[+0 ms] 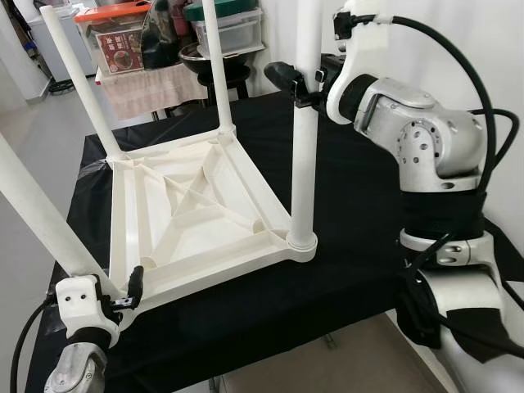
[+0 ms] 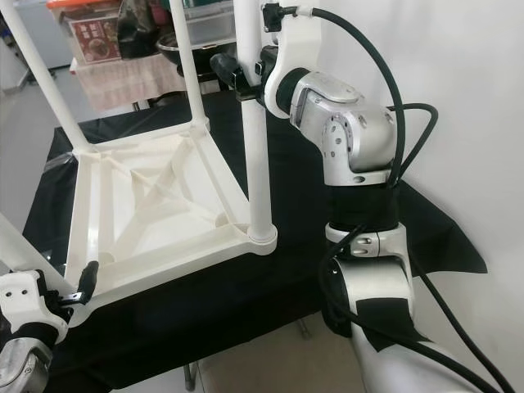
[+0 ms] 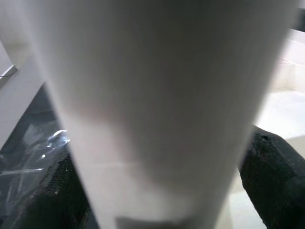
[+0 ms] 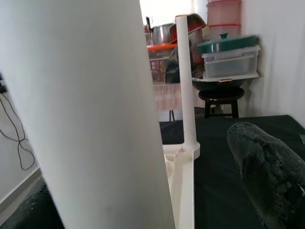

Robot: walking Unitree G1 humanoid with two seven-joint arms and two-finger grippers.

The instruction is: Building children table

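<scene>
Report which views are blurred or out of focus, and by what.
Left wrist view: the white leg sits so close that it is a soft, unfocused blur. Right wrist view: the near leg and black finger are blurred, the far containers sharper. Both eye views: sharp, evenly lit.

Upturned table (image 1: 196, 213) on black cloth (image 1: 344, 246), storage boxes (image 1: 229, 24) behind.

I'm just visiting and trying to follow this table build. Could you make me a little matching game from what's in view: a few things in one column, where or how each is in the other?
Things:
1. right gripper
2. left gripper
3. tabletop
4. green-lidded box

Descriptions:
A. lying upside down on the black cloth
B. open around the near-left leg, low down
C. stacked in the background
D. open around the near-right leg, high up

Pairs: 1-D, 2-B, 3-A, 4-C
</scene>
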